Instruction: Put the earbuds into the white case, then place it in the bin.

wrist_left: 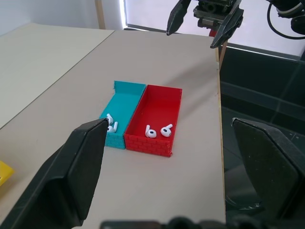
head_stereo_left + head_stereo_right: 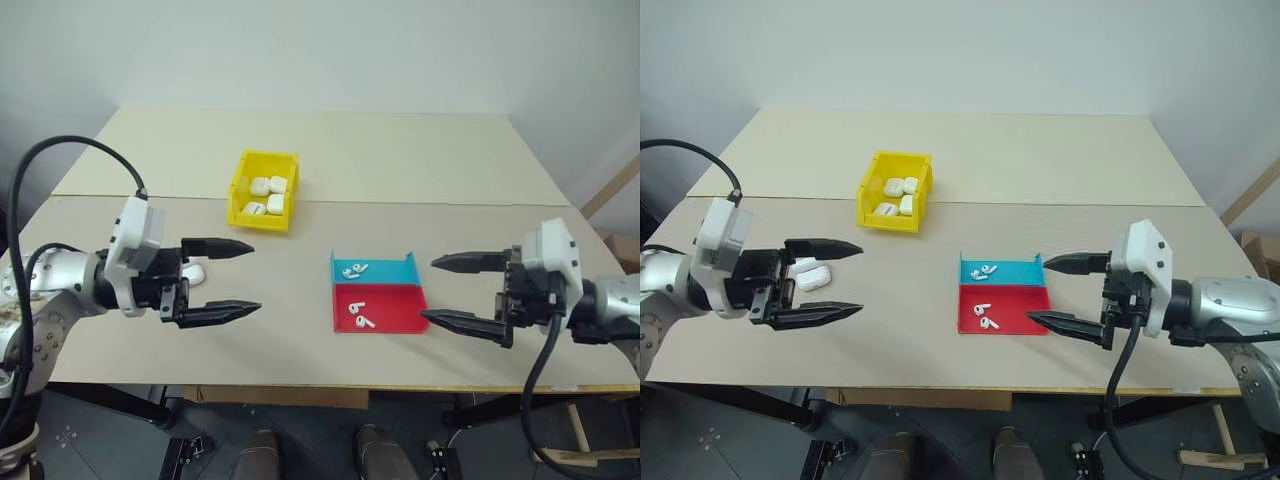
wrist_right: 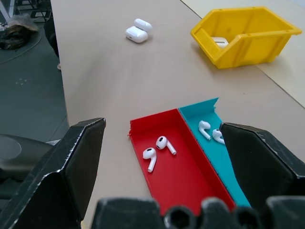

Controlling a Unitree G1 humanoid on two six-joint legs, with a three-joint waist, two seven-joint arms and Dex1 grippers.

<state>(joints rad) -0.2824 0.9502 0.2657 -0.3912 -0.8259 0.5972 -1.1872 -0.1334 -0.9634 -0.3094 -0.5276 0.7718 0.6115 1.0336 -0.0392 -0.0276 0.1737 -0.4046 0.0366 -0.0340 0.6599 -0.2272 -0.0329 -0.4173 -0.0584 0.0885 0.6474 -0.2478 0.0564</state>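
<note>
Both hands, left [image 2: 238, 279] and right [image 2: 448, 291], hover spread and empty over counter [image 2: 400, 150]; earbuds [image 3: 156, 150] in red tray [image 3: 190, 183]; open white case [image 3: 136, 31] apart.

beige table [image 2: 400, 150], white wall [image 2: 320, 50], dark floor [image 2: 100, 430]

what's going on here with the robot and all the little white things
Nothing is being handled yet. The left gripper and right gripper both hover open and empty above the table. Two earbuds lie in the red tray and two more in the blue tray. A white case sits open on the table by the left gripper. The yellow bin already holds several cases.
</note>
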